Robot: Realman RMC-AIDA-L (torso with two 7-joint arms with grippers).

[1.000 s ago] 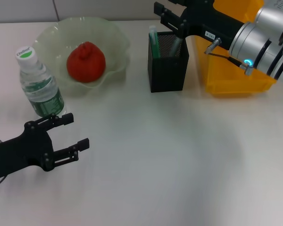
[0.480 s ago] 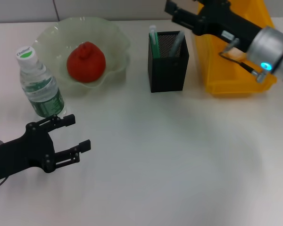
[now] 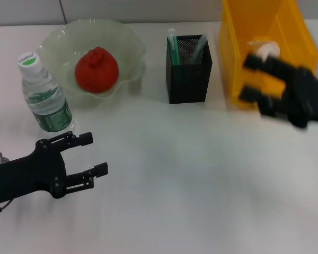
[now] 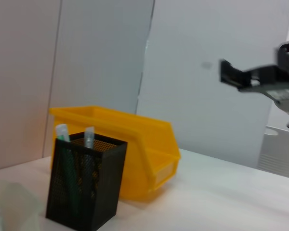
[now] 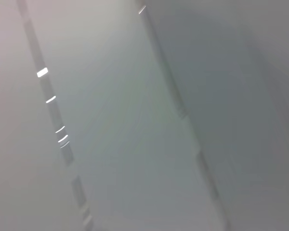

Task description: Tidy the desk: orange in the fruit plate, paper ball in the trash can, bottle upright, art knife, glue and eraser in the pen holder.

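— Near the desk's [image 3: 201, 185] front left edge, what is the left gripper [image 3: 90, 154] doing?
— It hovers with fingers apart, empty, just in front of the upright bottle [image 3: 45, 95]. The right gripper [image 3: 250, 78], blurred, fingers spread, hangs at the trash can's [image 3: 238, 53] front wall.
— And the rest?
— The orange [image 3: 97, 69] sits in the fruit plate [image 3: 127, 39] at the back left. The art knife [image 3: 173, 46] and glue [image 3: 199, 48] stand in the pen holder [image 3: 188, 76] beside the can; the paper ball [image 3: 265, 49] lies inside it.

Bare desk [image 3: 191, 174] lies open in front; bottle [image 3: 45, 96], pen holder [image 3: 188, 71] and trash can [image 3: 265, 47] line the back.
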